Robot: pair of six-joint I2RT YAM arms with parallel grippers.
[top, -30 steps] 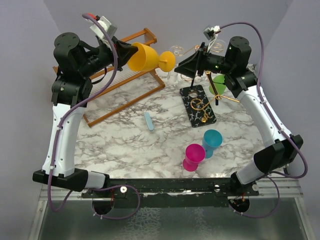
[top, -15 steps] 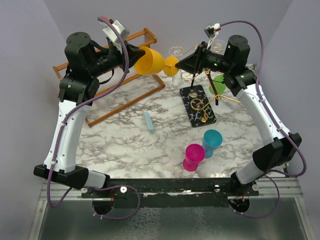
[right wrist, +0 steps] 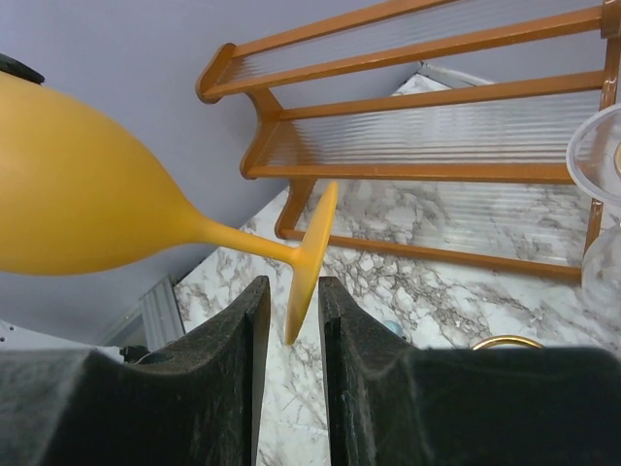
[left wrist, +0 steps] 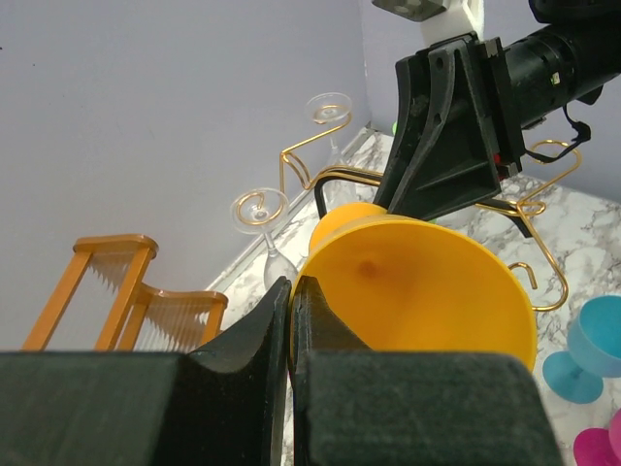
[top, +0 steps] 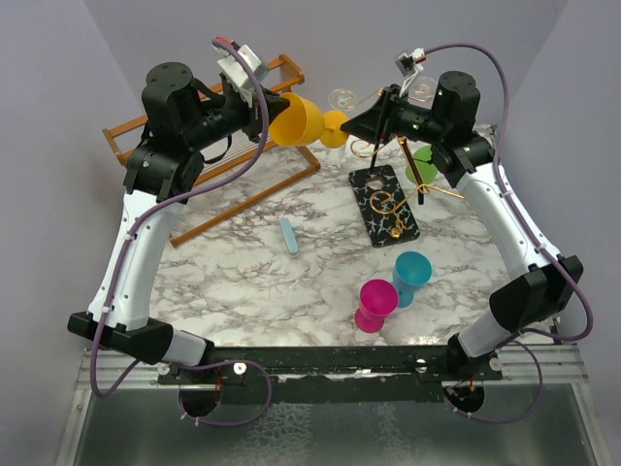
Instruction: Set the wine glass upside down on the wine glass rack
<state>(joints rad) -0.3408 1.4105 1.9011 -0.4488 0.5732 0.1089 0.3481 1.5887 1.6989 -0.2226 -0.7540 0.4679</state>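
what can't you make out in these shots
- Right wrist view: whether the right gripper touches the yellow wine glass foot. The jaws flank it, contact unclear.
- Top view: green glass mostly hidden by the right arm.
- Right wrist view: clear glass cut off by the right edge.
- Left wrist view: wine glass rack base hidden behind the yellow bowl.

Colours as I see them on my feed: wine glass (top: 296, 121), opaque yellow-orange; wine glass rack (top: 385, 204), gold wire over a black base with pale veining; tabletop (top: 243, 282), white marble, grey-veined; slatted shelf rack (top: 281, 70), orange-brown wood; magenta cup (top: 374, 303); teal cup (top: 411, 274); green cup (top: 425, 155); small bar (top: 289, 235), pale blue.
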